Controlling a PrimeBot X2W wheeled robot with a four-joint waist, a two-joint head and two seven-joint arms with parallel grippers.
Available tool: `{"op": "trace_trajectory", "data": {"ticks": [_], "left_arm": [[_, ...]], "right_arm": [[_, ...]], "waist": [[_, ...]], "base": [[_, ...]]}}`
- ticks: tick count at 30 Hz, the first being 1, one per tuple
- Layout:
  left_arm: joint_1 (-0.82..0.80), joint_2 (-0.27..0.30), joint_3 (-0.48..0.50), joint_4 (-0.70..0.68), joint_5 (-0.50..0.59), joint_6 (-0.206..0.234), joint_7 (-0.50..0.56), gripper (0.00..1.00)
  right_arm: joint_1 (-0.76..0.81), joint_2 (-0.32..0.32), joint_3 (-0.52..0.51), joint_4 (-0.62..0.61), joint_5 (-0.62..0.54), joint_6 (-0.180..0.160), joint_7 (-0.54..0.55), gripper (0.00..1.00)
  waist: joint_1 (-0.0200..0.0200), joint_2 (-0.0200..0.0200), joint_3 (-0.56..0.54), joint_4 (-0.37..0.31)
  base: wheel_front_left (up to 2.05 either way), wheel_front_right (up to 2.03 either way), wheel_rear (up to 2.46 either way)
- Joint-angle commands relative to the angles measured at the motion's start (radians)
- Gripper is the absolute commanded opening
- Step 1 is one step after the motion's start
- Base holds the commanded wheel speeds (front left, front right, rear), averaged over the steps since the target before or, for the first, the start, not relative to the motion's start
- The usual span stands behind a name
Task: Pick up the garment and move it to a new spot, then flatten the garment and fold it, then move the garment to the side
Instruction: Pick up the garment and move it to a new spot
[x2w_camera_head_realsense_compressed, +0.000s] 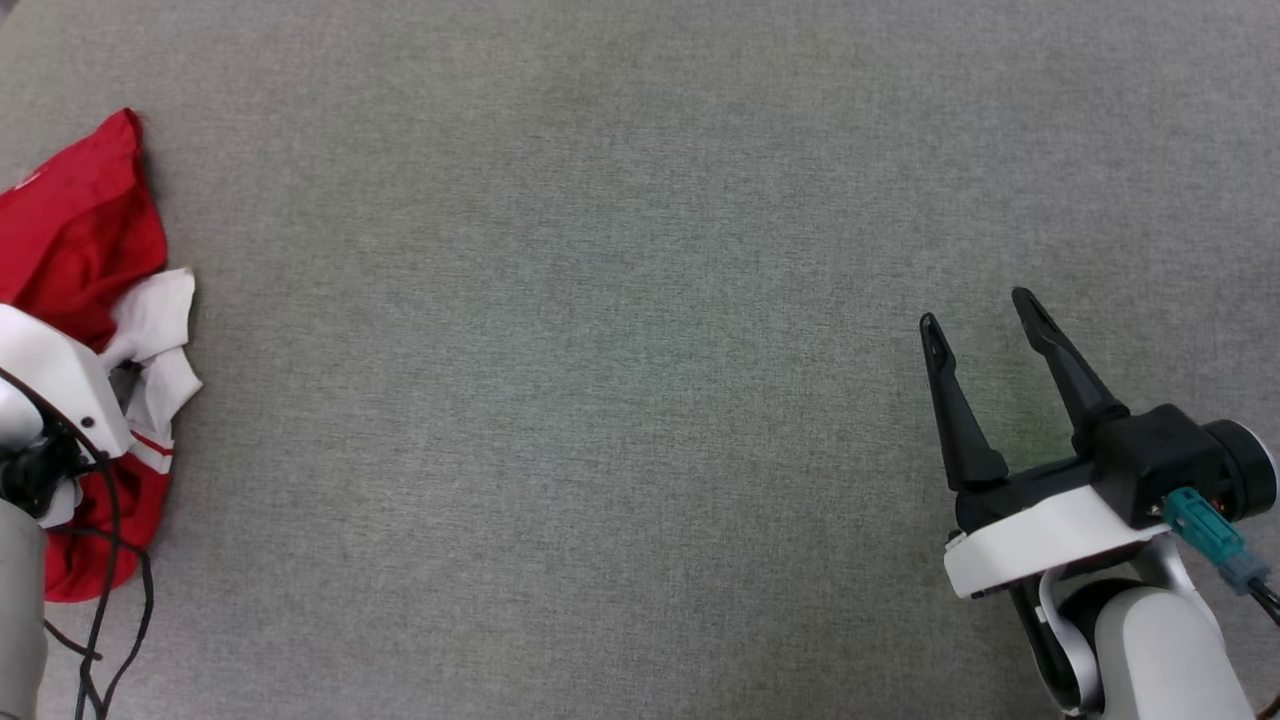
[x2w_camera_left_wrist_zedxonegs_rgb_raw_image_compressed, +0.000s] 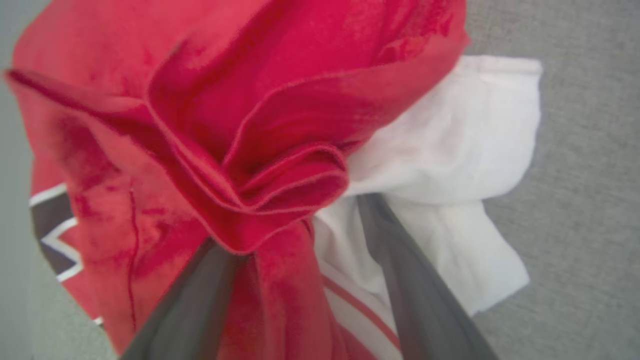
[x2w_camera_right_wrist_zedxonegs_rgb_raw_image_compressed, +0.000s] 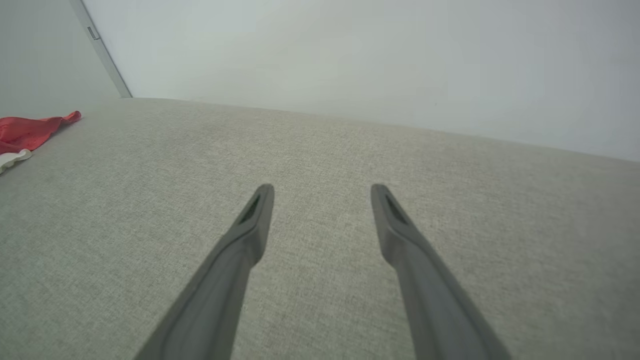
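garment (x2w_camera_head_realsense_compressed: 85, 230) bunched at bench (x2w_camera_head_realsense_compressed: 600, 350) left edge. left gripper (x2w_camera_left_wrist_zedxonegs_rgb_raw_image_compressed: 292, 222) jaws released, straddling it: best sink deeper, pinch several layers. right gripper (x2w_camera_head_realsense_compressed: 975, 307) jaws released over bench right side.

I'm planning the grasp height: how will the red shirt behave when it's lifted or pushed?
Likely floppy: the garment lies crumpled in soft folds, so it should sag and drape when lifted. Probably light: the cloth looks thin, and its white sleeve curls loosely. Pushed across the grey fabric surface, it would probably bunch rather than slide.
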Motion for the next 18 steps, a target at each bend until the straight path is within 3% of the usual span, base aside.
{"op": "trace_trajectory", "data": {"ticks": [1, 2, 3, 4, 5, 9, 18], "left_arm": [[0.055, -0.030, -0.011, 0.062, 0.002, 0.014, 0.026, 1.00], [0.054, -0.029, -0.011, 0.070, 0.004, 0.022, 0.014, 1.00], [0.053, -0.033, -0.009, 0.079, 0.000, 0.024, 0.009, 0.51], [0.052, -0.040, -0.009, 0.083, -0.004, 0.024, -0.004, 0.09], [0.048, -0.042, -0.008, 0.081, -0.003, 0.026, -0.025, 0.00], [0.013, -0.033, -0.020, 0.056, 0.023, 0.041, -0.134, 0.00], [-0.061, -0.010, -0.050, -0.018, 0.092, 0.078, -0.485, 0.00]], "right_arm": [[-0.020, -0.001, 0.000, 0.002, 0.002, 0.000, -0.006, 1.00], [-0.021, -0.001, -0.001, 0.003, 0.002, 0.000, -0.007, 1.00], [-0.022, -0.001, -0.003, 0.004, 0.003, 0.000, -0.007, 1.00], [-0.021, -0.001, -0.006, 0.006, 0.004, 0.000, -0.007, 1.00], [-0.020, -0.001, -0.010, 0.007, 0.003, 0.000, -0.007, 1.00], [-0.010, -0.001, -0.022, 0.009, 0.002, 0.000, -0.004, 1.00], [0.029, -0.001, -0.031, 0.040, 0.035, 0.000, -0.013, 1.00]], "waist": [[-0.0001, 0.0000, 0.004, -0.006], [-0.0001, 0.0000, 0.005, -0.007], [-0.0001, 0.0000, 0.004, -0.008], [-0.0001, 0.0000, 0.002, -0.006], [-0.0001, 0.0000, -0.001, -0.004], [-0.0001, 0.0000, -0.025, 0.012], [-0.0001, 0.0000, -0.146, 0.051]], "base": [[0.00, 0.00, 0.00], [0.00, 0.00, 0.00], [0.00, 0.00, 0.00], [0.00, 0.00, 0.00], [0.00, 0.00, 0.00], [0.00, 0.00, 0.00], [0.00, 0.00, 0.00]]}}
